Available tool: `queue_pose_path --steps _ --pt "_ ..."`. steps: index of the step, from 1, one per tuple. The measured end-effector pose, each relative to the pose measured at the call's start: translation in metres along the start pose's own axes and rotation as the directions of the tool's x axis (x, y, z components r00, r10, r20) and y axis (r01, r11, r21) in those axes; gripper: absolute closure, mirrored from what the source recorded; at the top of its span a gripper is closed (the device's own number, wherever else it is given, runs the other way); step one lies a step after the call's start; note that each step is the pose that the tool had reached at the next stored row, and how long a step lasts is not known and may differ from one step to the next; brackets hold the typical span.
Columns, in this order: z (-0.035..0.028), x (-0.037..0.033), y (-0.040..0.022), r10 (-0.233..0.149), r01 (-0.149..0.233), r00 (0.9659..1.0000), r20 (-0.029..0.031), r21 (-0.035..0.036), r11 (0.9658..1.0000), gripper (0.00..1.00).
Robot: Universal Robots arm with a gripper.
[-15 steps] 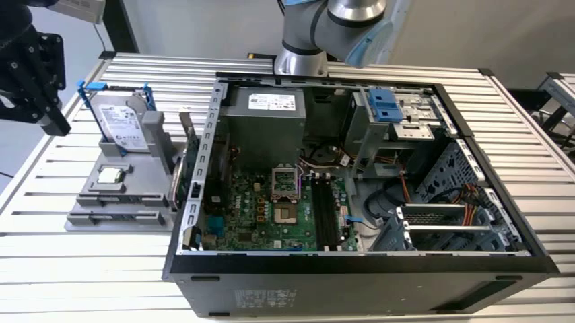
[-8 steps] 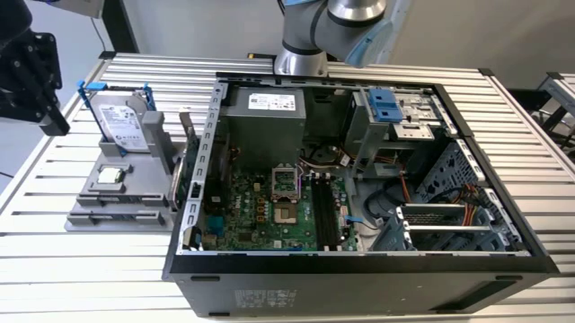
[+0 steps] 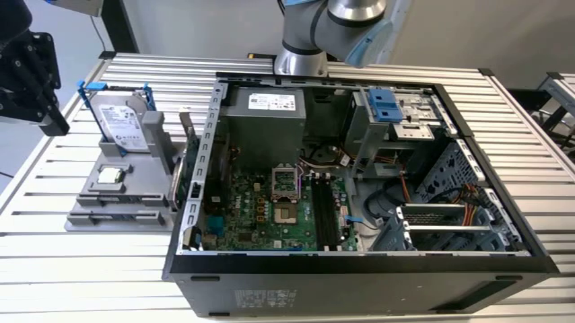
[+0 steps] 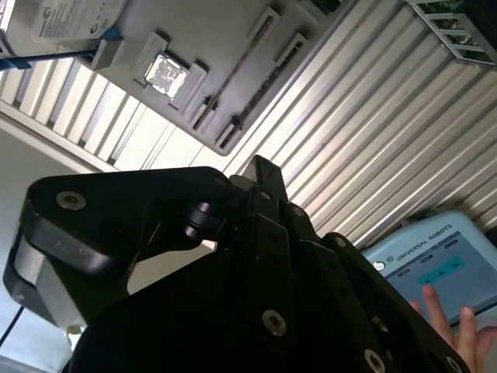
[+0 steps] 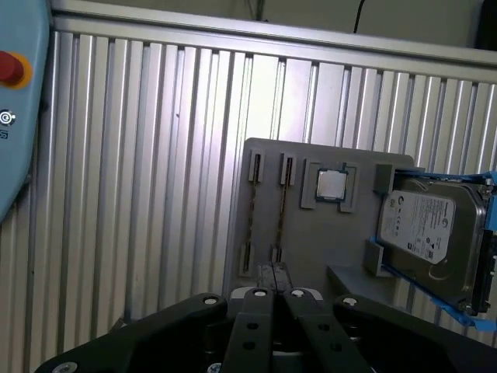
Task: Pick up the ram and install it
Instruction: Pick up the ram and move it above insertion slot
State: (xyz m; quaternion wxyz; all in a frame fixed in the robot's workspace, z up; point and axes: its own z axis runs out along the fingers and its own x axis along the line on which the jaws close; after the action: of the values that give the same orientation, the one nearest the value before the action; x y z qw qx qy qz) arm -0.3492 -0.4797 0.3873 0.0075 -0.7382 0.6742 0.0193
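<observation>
The slatted metal bench (image 3: 90, 269) carries an open computer case (image 3: 359, 276), lying on its side. Inside it, the motherboard (image 3: 269, 215) faces up, and its long black slots (image 3: 325, 215) look empty. So nothing is installed yet, by my reading.

On the exterior view's left, just beside the case, sits the grey holder (image 3: 108, 219). A silver hard drive (image 3: 121, 121) with blue rails stands at its far end.

In the first wrist view the claw (image 5: 273, 273) hovers short of the holder. Its fingers are pressed together and grip nothing. The pick-up has not begun, and the whole of the work is left to do.

The ram (image 5: 283, 208) rests in a groove of the holder. It is a long, thin, dark strip seen edge-on. A second strip (image 5: 250, 210) just like it lies parallel in the neighbouring groove, and I cannot tell which one is meant.

The small square processor chip (image 5: 331, 184) lies between these strips and the drive.
</observation>
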Motion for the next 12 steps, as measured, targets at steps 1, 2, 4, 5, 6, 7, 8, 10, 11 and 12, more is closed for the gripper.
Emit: queue_pose_path --steps 1,2,4,5,6,7,8,10,11,12 --pt "0.0 0.0 0.0 0.0 0.0 1.0 0.0 0.0 1.0 1.0" --pt "0.0 0.0 0.0 0.0 0.0 1.0 0.0 0.0 1.0 1.0" --pt "0.0 0.0 0.0 0.0 0.0 1.0 0.0 0.0 1.0 1.0" --pt "0.0 0.0 0.0 0.0 0.0 1.0 0.0 0.0 1.0 1.0" --pt "0.0 0.0 0.0 0.0 0.0 1.0 0.0 0.0 1.0 1.0" --pt "0.0 0.0 0.0 0.0 0.0 1.0 0.0 0.0 1.0 1.0" --pt "0.0 0.0 0.0 0.0 0.0 1.0 0.0 0.0 1.0 1.0" --pt "0.0 0.0 0.0 0.0 0.0 1.0 0.0 0.0 1.0 0.0" --pt "0.0 0.0 0.0 0.0 0.0 1.0 0.0 0.0 1.0 0.0" --pt "0.0 0.0 0.0 0.0 0.0 1.0 0.0 0.0 1.0 0.0"
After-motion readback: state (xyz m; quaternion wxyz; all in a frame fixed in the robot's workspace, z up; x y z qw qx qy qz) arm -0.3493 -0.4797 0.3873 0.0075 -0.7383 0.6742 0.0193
